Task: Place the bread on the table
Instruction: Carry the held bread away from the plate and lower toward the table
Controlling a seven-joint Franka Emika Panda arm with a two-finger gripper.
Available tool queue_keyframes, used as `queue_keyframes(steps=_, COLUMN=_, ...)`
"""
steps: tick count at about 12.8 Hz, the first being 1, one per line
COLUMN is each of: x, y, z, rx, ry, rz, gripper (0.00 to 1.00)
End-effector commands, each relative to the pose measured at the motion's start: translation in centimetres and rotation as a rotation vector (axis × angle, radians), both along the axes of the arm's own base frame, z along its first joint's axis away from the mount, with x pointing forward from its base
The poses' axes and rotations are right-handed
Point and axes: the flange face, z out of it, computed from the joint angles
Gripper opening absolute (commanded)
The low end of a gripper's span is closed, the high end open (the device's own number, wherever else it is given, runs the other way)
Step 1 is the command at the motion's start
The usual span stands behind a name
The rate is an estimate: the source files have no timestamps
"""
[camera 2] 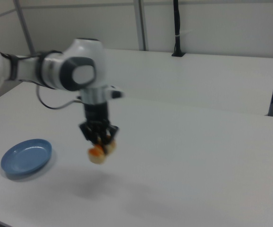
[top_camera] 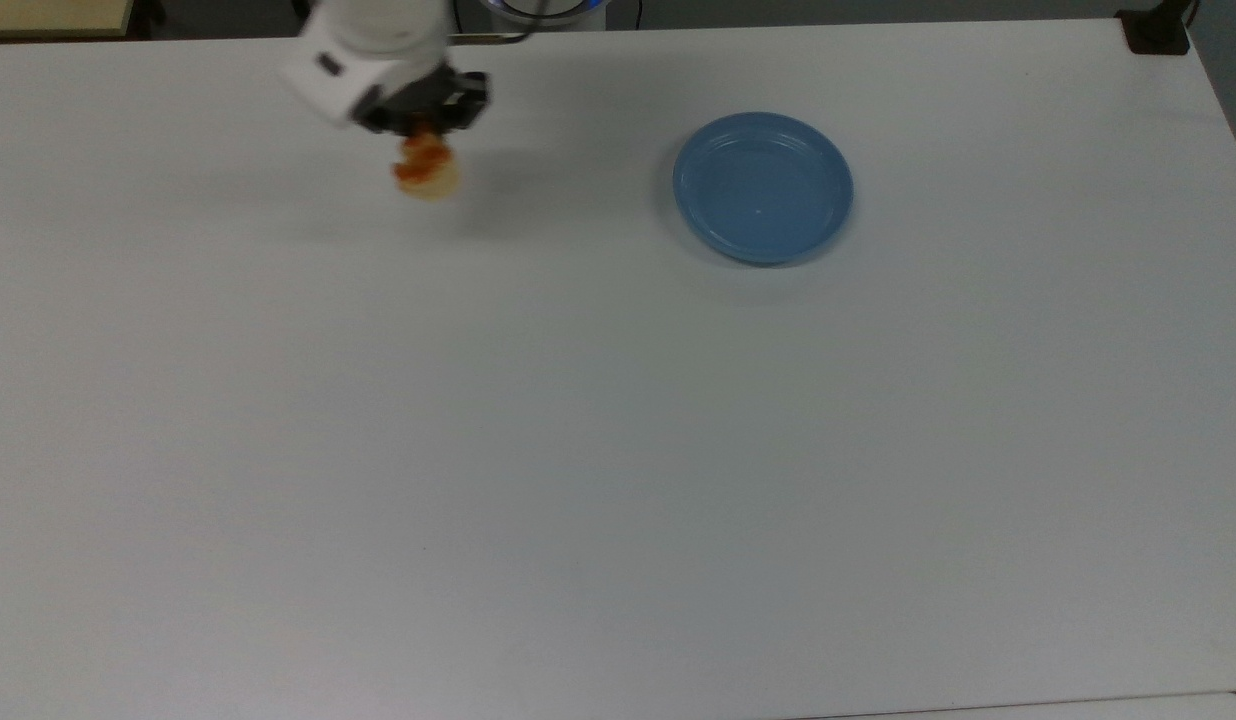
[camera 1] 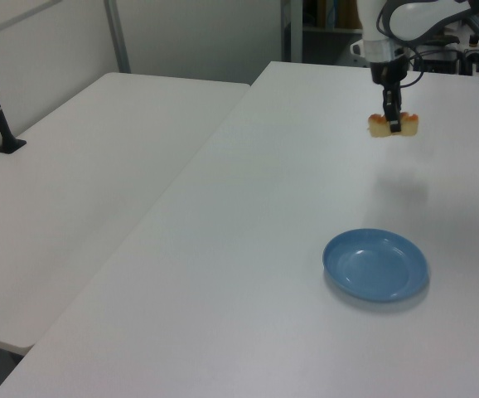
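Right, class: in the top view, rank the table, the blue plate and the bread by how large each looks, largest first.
1. The table, by far the largest.
2. The blue plate.
3. The bread, held above the table by the gripper, so nearer the camera, yet clearly smaller than the plate.

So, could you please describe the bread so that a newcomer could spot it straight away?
Start at the white table and find the robot's gripper, well off to the top view's left of the blue plate. The bread hangs there above the surface: a small pale-tan loaf with orange-red glaze, the only food in sight.
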Motion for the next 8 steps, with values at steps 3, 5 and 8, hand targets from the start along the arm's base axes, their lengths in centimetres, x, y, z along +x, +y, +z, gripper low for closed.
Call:
queue_keyframes(steps=3, x=-0.9, y=-12.0, z=-6.3, rx=-0.054, ry=-0.01, rz=-0.039, gripper=0.32)
queue_keyframes(steps=5, x=-0.9, y=-13.9, z=-8.9, rx=-0.064, ry=-0.007, rz=-0.048, gripper=0.32)
queue_keyframes(steps=8, x=-1.5, y=-17.5, z=-11.0, rx=-0.106, ry=-0.011, rz=-0.02, gripper=0.48)
